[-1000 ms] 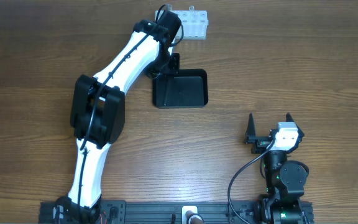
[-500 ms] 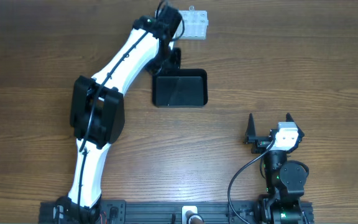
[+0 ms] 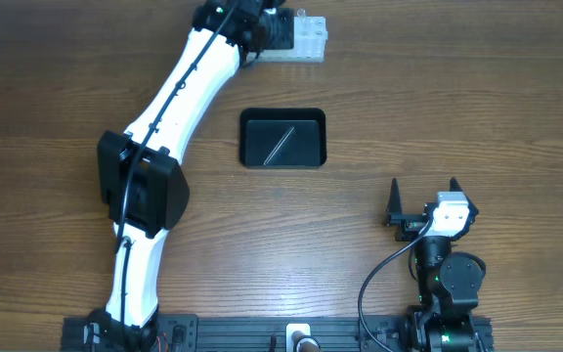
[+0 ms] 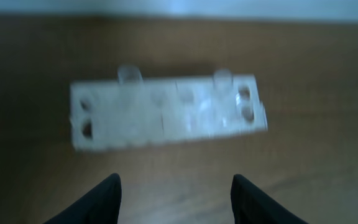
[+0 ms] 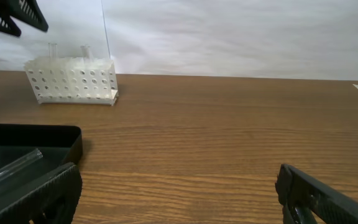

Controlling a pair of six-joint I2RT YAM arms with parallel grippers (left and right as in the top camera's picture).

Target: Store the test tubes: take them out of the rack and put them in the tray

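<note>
Nearest the bases, abt 4 o'clock on the surface [image 3: 516,117], the right end effector [image 3: 424,194] is held up. Its jaws are wide apart w/ nothing in them, and it is well apart from the work.

Mid-surface, a bit twd 12 from centre, is the tray [image 3: 252,156]. One tube [image 3: 281,144] lies diagonal on its floor, so 1 is stored.

Farthest out, at 12 o'clock near the far edge, stands the rack [image 3: 309,39]. Two upright tubes [image 4: 129,73] poke out of its top, one twd each end, w/ the holes between them seemingly empty.

The left end effector [image 4: 176,180] hangs raised, beside the rack on its 9 o'clock side, looking down at it. Its jaws are part open, it holds nothing, and it touches neither rack nor tubes.

Step in hand, by my read: going for tube no. 2 of 3, w/ 2 left to pull, so the task is roughly a third done.

Next move prob calls for:
- Pick one upright tube and centre the open jaws over its rim.
- Drop until the fingers straddle the part above the rack.
- Close gently, since it's thin and likely slippery.
- Lift straight up so the rack isn't tipped or dragged.
- Swing twd 6 o'clock to the tray and release low, beside the lying tube, not on it.
</note>
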